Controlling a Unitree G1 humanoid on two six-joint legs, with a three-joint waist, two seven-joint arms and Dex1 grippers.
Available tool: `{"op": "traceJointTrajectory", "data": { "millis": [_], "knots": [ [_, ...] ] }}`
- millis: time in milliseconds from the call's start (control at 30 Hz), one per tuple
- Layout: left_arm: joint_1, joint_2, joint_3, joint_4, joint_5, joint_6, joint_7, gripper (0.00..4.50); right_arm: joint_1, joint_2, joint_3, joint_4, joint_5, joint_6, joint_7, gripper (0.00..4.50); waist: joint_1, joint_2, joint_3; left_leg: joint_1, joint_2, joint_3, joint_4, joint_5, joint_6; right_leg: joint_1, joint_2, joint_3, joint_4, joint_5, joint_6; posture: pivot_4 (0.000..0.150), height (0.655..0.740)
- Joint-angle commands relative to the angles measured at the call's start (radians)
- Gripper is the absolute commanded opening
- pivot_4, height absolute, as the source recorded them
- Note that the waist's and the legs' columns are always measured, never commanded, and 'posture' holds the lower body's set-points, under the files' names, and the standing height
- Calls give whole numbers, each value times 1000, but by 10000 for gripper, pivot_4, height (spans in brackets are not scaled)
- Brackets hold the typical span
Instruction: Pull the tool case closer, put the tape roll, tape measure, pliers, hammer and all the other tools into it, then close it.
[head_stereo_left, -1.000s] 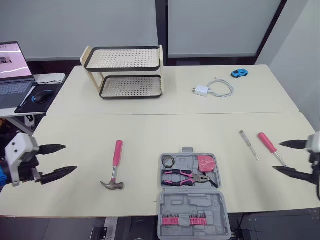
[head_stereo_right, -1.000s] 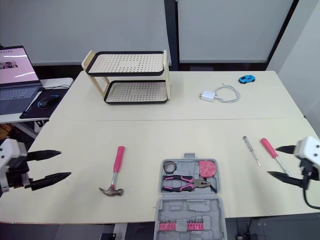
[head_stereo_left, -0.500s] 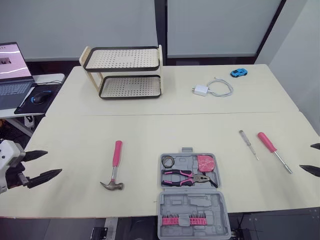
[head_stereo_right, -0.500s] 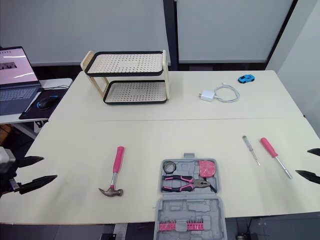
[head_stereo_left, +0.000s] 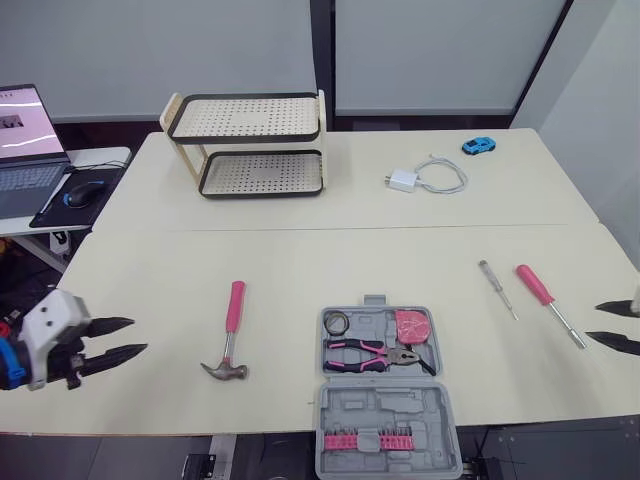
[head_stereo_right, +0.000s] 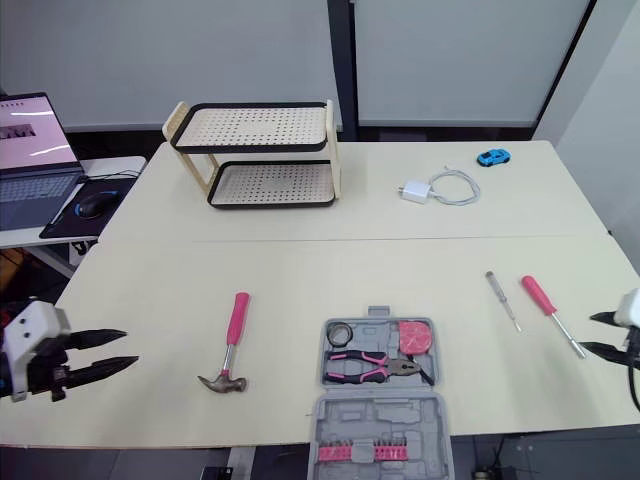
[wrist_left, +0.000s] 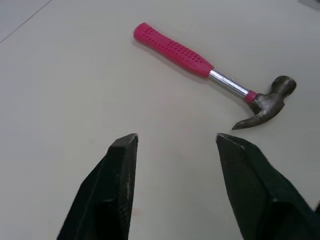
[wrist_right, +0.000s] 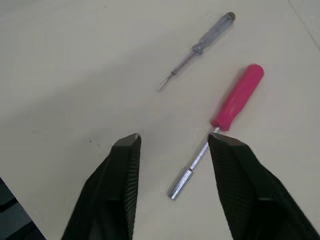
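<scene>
Your tool case (head_stereo_left: 385, 385) was sitting open at the near edge of the table (head_stereo_left: 300, 250), roughly in the middle, with its lid flopped toward you and a row of pink bits (head_stereo_left: 369, 440) clipped into it. The tape roll (head_stereo_left: 337, 322), the pink tape measure (head_stereo_left: 411, 325) and the pliers (head_stereo_left: 375, 353) were already in the tray.

The hammer (head_stereo_left: 228, 330) was out on the table just left of the case, pink handle pointing far, head at the near end. Right of the case you had the pink-handled screwdriver (head_stereo_left: 543, 296) and the small clear screwdriver (head_stereo_left: 496, 288) lying side by side, near each other but apart.

Your left gripper (head_stereo_left: 138, 335) was at the left edge of the table, well apart from the hammer, fingers spread and holding nothing. Your right gripper (head_stereo_left: 593, 322) was at the right edge, also spread and empty, just beside the shaft end of the pink-handled screwdriver; in the right wrist view that shaft lined up with the gap between the fingers.

Further back were a two-tier rack (head_stereo_left: 250, 145), a white charger with its cable (head_stereo_left: 425, 178) and a blue toy car (head_stereo_left: 478, 146). A laptop (head_stereo_left: 25, 140) and mouse (head_stereo_left: 82, 192) sat on a side desk to the far left.
</scene>
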Motion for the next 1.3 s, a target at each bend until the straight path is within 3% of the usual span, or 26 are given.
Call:
{"op": "traceJointTrajectory", "data": {
  "millis": [33,133,333,667,1300],
  "knots": [
    [-2,-1,-83,-182,7,75,31,9532,-5,29,74,-166,-11,69,-41,8002,0,0,0,0,0,0,0,0,0,0,0,0,0,0,0,1500,7400],
    [-21,-3,-187,-321,28,142,65,191,-9,56,152,-313,-11,170,-59,0,2,1,0,0,0,-1,0,0,0,0,0,0,0,0,0,1500,7400],
    [-104,-80,-447,-497,94,283,152,191,-27,108,292,-448,-70,285,-131,0,3,0,0,-1,-1,-2,1,0,0,1,0,-1,0,0,0,1500,7400],
    [-182,-204,-684,-466,199,337,251,191,-26,155,434,-544,-106,334,-171,0,5,0,0,-1,-3,-5,2,0,0,1,0,-1,0,0,0,1500,7400],
    [-236,-346,-811,-412,276,365,331,191,-85,206,553,-527,-160,352,-206,0,6,0,0,-1,-4,-6,3,0,0,1,0,-2,0,0,0,1500,7400]
  ]
}}
